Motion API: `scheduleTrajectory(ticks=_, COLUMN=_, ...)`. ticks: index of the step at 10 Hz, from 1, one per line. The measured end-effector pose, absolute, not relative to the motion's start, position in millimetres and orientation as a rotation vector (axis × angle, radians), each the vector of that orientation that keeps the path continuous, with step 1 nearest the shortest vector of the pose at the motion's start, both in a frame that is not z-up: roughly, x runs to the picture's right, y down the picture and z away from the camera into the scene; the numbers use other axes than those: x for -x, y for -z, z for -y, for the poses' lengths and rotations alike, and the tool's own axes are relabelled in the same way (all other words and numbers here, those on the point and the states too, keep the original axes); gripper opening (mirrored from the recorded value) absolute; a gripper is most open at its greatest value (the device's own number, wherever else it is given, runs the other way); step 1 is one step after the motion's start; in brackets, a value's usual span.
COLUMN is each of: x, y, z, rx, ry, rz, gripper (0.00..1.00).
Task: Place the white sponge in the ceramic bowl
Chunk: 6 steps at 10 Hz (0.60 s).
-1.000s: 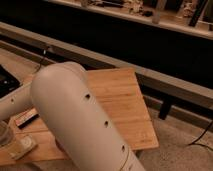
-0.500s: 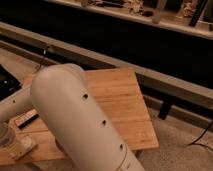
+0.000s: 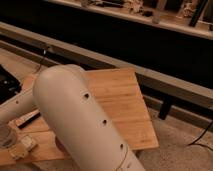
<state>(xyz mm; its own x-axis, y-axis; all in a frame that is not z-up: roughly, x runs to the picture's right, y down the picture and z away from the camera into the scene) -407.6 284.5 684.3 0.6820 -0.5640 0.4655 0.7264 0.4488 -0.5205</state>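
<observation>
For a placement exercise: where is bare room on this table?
Bare: the right half of the light wooden table, beside the white robot arm. Crowded: the near-left corner, with the hand, off-white sponge block and black-and-white bar.

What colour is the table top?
Warm light-brown wood table, camera view; the gripper is in frame, at the left edge.

arm (image 3: 75, 117) fills foreground | jaws at left edge | white sponge (image 3: 22, 146) on table (image 3: 120, 95)
</observation>
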Motion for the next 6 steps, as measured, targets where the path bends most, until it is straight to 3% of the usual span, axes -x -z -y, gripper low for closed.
scheduleTrajectory(ticks=1, x=407.0, y=-685.4, z=-285.8, rx=0.762, ry=0.809, rz=0.240, gripper=0.61)
scheduleTrajectory(ticks=3, x=408.1, y=-685.3, z=-286.8, rx=0.761, ry=0.817, rz=0.240, gripper=0.43)
scheduleTrajectory(ticks=6, x=413.7, y=-680.3, z=-281.9, rx=0.745, ry=0.833, rz=0.228, gripper=0.09)
